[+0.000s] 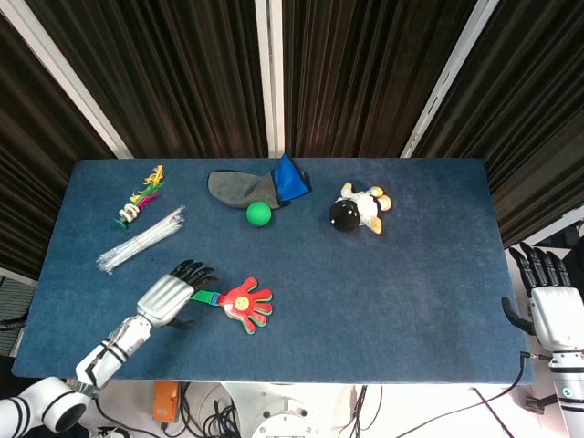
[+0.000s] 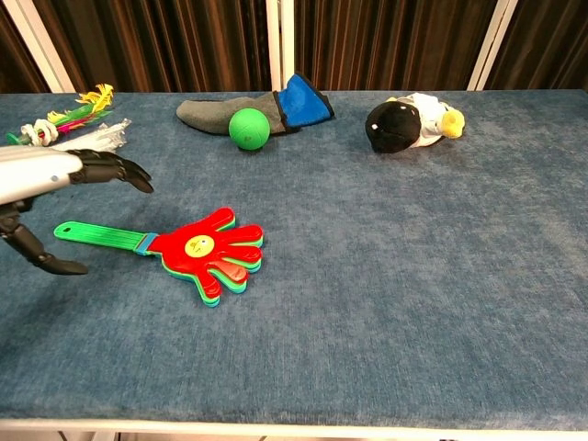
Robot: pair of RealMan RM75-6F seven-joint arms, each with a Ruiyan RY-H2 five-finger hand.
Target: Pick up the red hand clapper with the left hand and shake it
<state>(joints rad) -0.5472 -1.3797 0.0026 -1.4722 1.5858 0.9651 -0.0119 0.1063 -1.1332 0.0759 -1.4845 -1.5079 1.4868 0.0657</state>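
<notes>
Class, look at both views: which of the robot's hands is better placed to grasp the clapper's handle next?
The left hand: it hovers open over the clapper's green handle. The right hand sits off the table's right edge.
</notes>
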